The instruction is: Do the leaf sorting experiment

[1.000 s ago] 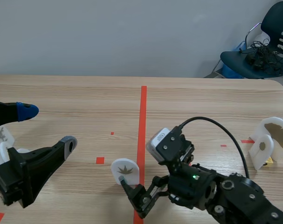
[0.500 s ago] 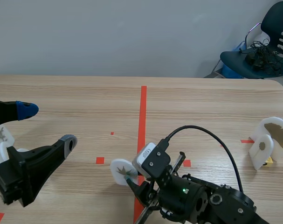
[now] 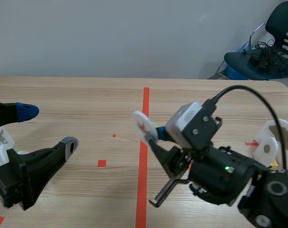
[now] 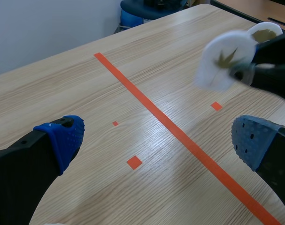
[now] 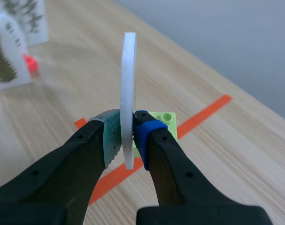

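Note:
A white arched leaf card (image 3: 142,125) with a brown star-shaped leaf printed on it hangs in the air over the red tape line. My right gripper (image 3: 153,135) is shut on it. In the right wrist view the card (image 5: 128,89) stands edge-on between the pads, with its light green brick base (image 5: 165,123) just behind the right gripper (image 5: 127,137). My left gripper (image 3: 49,128) stands open low at the left, far from the card. Past the open left gripper (image 4: 156,140), the left wrist view shows the lifted card (image 4: 224,58).
Two white leaf cards (image 3: 279,137) stand at the table's right edge, one on a yellow base. Another white card (image 3: 1,140) stands behind my left arm. In the right wrist view, further cards (image 5: 6,65) with a red brick (image 5: 30,65) stand ahead. A chair (image 3: 272,47) is beyond the table.
My right gripper closed on the leaf card that stood on the table by the tape line, then lifted it up and away from the robot. The left arm has not moved.

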